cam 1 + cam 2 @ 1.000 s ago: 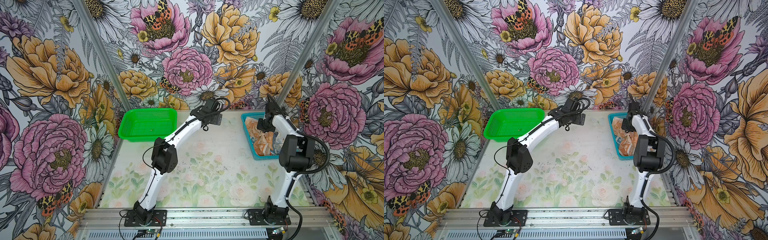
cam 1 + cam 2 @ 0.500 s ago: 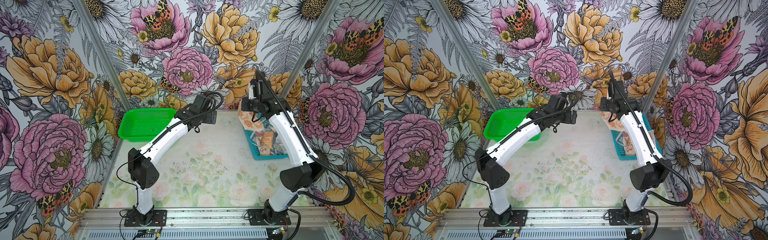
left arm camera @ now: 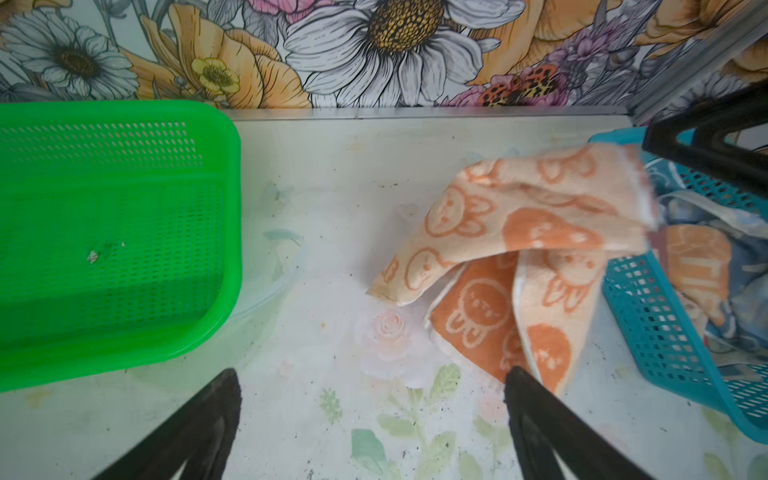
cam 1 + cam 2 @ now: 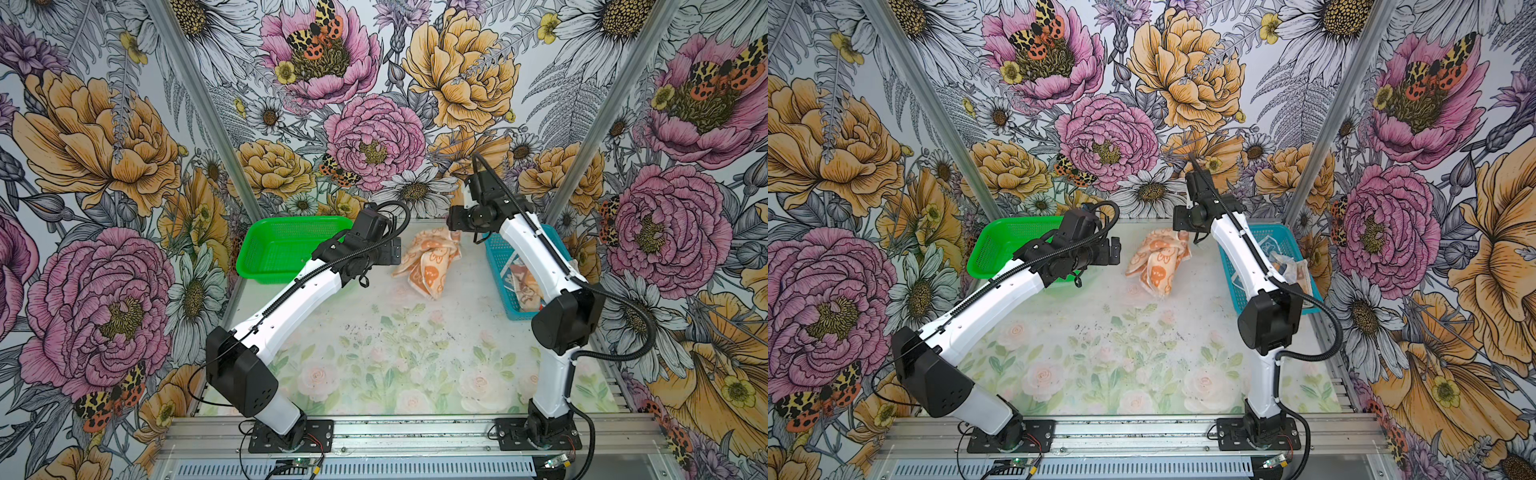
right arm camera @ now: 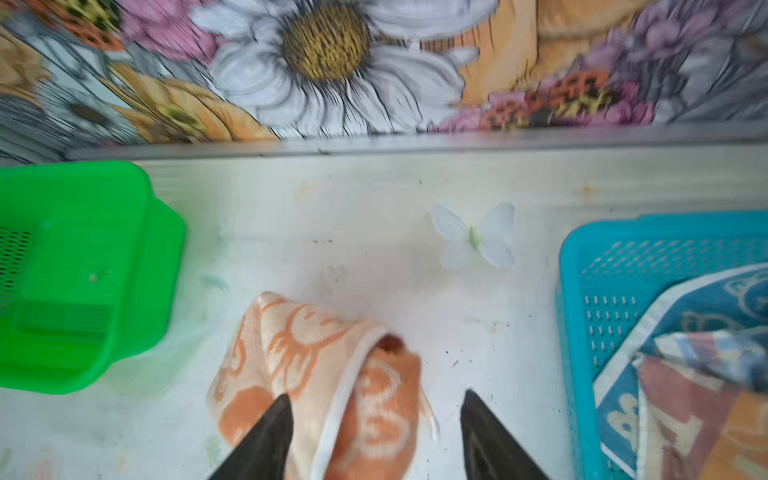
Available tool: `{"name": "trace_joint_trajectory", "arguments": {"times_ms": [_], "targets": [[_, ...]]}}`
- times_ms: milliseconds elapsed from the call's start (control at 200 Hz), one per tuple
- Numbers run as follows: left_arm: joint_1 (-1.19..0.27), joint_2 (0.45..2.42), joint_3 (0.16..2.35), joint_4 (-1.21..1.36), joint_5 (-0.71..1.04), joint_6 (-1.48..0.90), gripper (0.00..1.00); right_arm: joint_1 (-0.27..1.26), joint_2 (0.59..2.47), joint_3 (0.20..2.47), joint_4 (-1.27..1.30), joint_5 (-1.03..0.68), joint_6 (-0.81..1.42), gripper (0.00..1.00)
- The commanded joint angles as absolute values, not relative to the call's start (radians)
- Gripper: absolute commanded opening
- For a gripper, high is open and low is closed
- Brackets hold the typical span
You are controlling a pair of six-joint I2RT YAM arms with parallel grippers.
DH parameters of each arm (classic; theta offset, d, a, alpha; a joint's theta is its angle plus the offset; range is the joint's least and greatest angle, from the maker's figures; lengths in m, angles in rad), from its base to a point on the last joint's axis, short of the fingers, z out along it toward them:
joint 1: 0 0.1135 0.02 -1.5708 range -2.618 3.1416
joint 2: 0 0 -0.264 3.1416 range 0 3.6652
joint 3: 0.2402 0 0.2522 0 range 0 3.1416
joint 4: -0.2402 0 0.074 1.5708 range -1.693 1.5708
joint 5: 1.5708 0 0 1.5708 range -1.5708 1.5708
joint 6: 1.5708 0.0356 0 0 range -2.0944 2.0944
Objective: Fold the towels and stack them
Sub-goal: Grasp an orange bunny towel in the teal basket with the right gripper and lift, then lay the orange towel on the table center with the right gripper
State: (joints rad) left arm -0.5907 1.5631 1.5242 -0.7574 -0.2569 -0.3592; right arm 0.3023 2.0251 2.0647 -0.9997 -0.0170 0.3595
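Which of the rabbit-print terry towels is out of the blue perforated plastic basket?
The orange-and-cream terry towel: it lies crumpled on the floral table, while the other towels, one blue, sit inside the blue perforated plastic basket.

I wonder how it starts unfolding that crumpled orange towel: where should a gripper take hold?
Probably the corner pointing at the green basket, pinched from above on that side by the open left gripper. It sticks out of the crumpled towel alone, so the jaws likely catch one fold, not a bunch.
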Motion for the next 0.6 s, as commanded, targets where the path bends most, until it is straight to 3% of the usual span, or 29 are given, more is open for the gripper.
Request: {"name": "trace_joint_trajectory", "arguments": {"times_ms": [0, 65, 170, 360, 590], "targets": [[-0.564, 1.546, 1.476, -0.739, -0.186, -0.398, 0.99, 0.311, 1.995, 1.996, -1.028, -0.029, 0.347, 0.75], [-0.552, 1.551, 1.446, -0.727, -0.152, -0.413, 0.99, 0.335, 1.966, 1.927, -1.016, -0.03, 0.327, 0.83], [-0.532, 1.551, 1.39, -0.673, -0.1, -0.441, 0.99, 0.374, 1.925, 1.798, -0.994, -0.025, 0.314, 0.85], [-0.49, 1.557, 1.325, -0.616, 0.002, -0.501, 0.99, 0.464, 1.878, 1.589, -0.92, -0.043, 0.337, 0.85], [-0.41, 1.493, 1.213, -0.546, 0.122, -0.57, 0.99, 0.641, 1.916, 1.519, -0.864, 0.08, 0.286, 0.83]]}}
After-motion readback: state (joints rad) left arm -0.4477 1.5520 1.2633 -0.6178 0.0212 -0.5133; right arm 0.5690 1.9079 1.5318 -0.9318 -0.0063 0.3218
